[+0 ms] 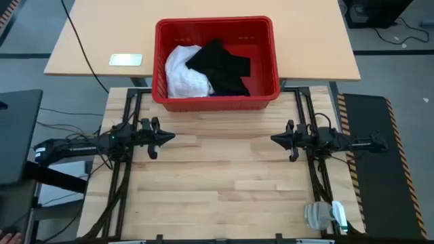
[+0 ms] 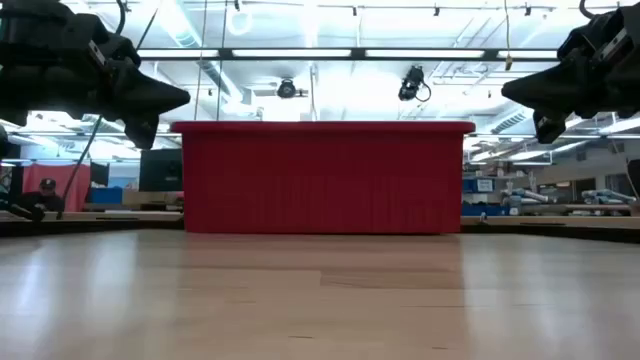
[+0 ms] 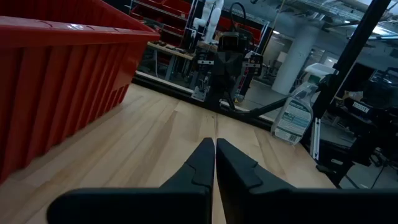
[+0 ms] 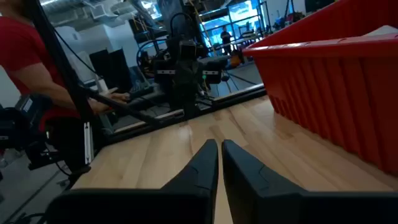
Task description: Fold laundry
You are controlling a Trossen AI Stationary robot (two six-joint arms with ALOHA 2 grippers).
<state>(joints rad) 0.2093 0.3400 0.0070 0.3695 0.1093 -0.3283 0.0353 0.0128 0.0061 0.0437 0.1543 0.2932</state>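
Left end effector [image 1: 165,137] at nine o'clock, clenched on nothing, above bare worktop [image 1: 224,183]. Laundry heaped in red basket [image 1: 264,61] at twelve: white T-shirt [image 1: 182,73] left, black garment [image 1: 224,64] draped over it, crumpled, no clear long axis. Likely snag: lifting both garments together. Right end effector [image 1: 274,139] at three, clenched, empty.

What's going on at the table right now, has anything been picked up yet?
Nothing is being handled. The white T-shirt and the black garment lie piled in the red basket at the far edge of the wooden table. The left gripper and the right gripper are both shut and empty, hovering above the bare table, pointing toward each other. A spray bottle lies near the right arm's side. No folding has begun.
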